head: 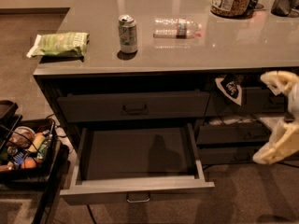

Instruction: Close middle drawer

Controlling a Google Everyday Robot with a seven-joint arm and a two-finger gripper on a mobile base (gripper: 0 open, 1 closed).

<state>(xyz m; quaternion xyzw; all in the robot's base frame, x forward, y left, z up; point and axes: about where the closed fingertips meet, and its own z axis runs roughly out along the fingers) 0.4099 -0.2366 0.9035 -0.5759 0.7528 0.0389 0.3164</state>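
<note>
Grey counter (187, 50) — middle drawer (136, 190) open, claw (281, 124) at right edge.

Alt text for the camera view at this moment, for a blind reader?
The middle drawer of a dark grey cabinet stands pulled far out and empty, below a shut top drawer. The gripper hangs at the right edge, apart from the drawer. On the counter are a can, a water bottle lying flat and a green snack bag.

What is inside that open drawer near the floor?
The middle drawer shows only a bare grey bottom, with nothing lying on it. Its rearmost part, under the drawer above, is covered. The tool hangs off to the right, outside it.
</note>
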